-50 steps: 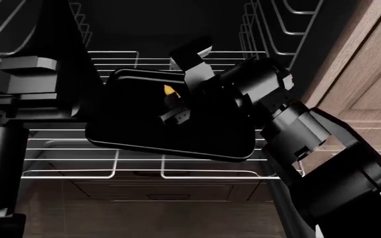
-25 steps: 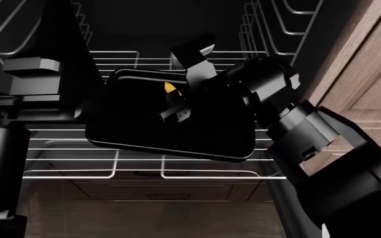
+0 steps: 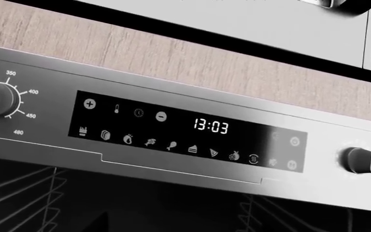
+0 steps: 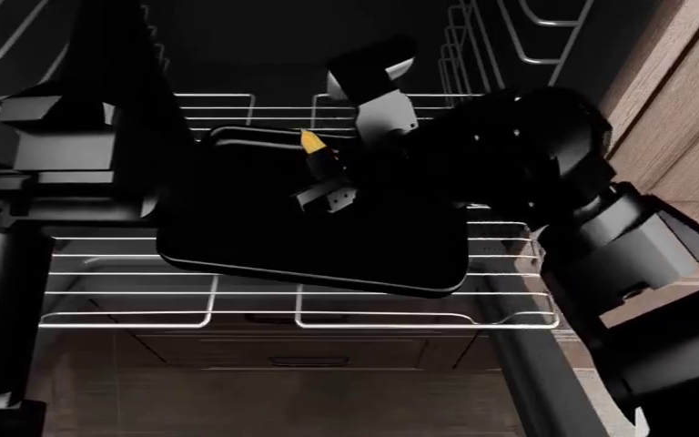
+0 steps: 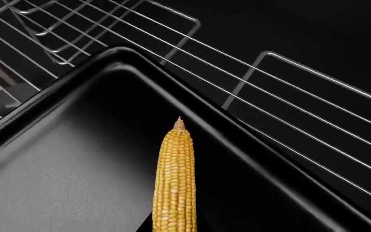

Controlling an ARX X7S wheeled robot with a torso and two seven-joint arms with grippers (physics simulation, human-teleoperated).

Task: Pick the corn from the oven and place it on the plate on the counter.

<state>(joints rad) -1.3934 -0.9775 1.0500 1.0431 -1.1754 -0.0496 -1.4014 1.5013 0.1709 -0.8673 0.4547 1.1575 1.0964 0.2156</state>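
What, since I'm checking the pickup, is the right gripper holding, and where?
The corn, it seems: the right gripper has its jaws either side of the thicker end, tip free.

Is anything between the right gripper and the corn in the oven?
Nothing visible. The right gripper is already at the corn, which it is lifting above the black tray on the wire rack. It has closed on the cob.

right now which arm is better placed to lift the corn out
Right. Its claw is already at the corn over the baking tray; the left wrist camera faces the oven control panel.
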